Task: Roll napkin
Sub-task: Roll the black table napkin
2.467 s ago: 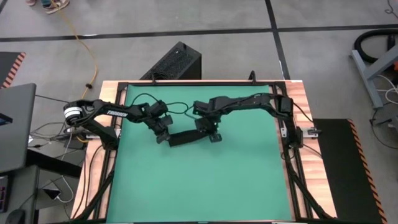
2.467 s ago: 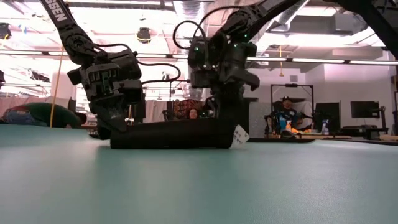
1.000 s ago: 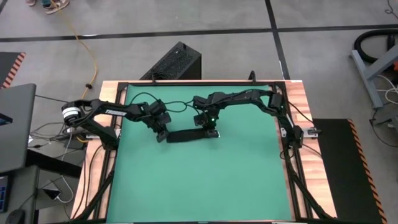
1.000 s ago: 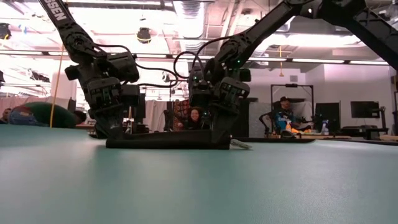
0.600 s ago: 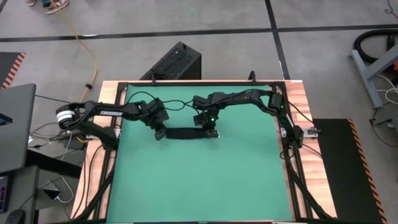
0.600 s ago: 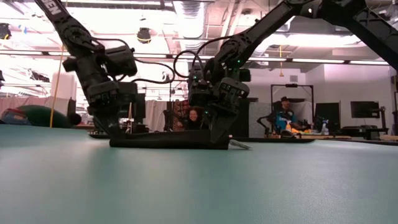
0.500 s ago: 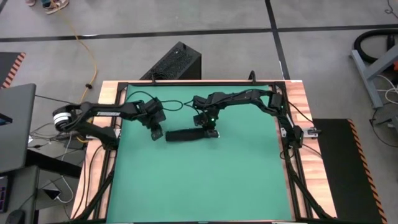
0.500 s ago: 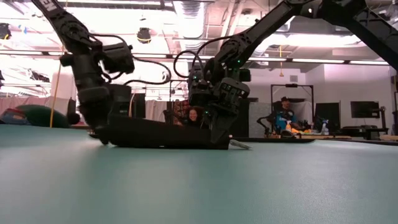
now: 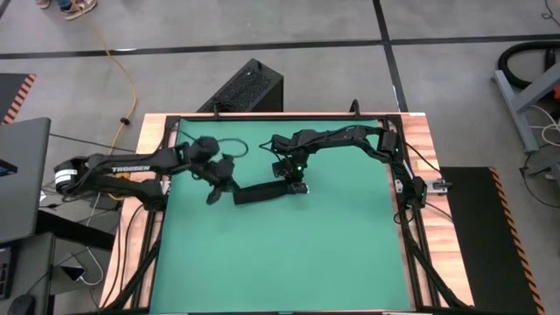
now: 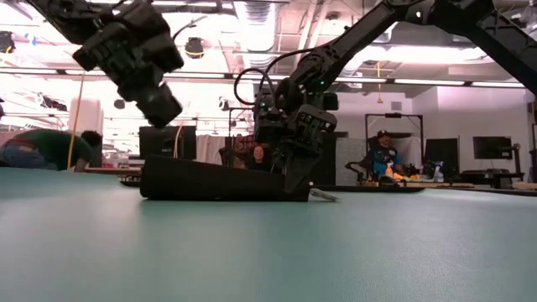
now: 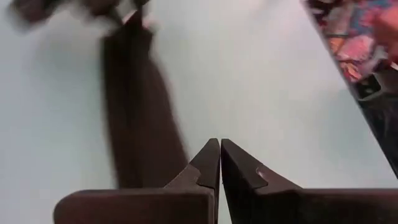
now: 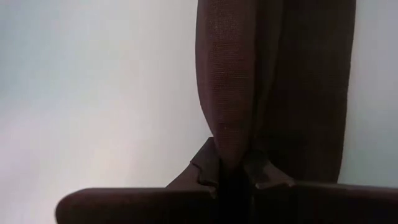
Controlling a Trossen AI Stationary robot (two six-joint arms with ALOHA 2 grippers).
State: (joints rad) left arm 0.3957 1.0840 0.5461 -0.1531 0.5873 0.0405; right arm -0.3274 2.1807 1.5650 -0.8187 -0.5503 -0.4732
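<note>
Materials and surface finish around the green mat

The napkin on the mat was matt black woven cloth, its weave visible in the right wrist view. The mat looked smooth and matt. Its border appeared to be wood-grain board. The right gripper fingers looked like dull dark plastic.
</note>
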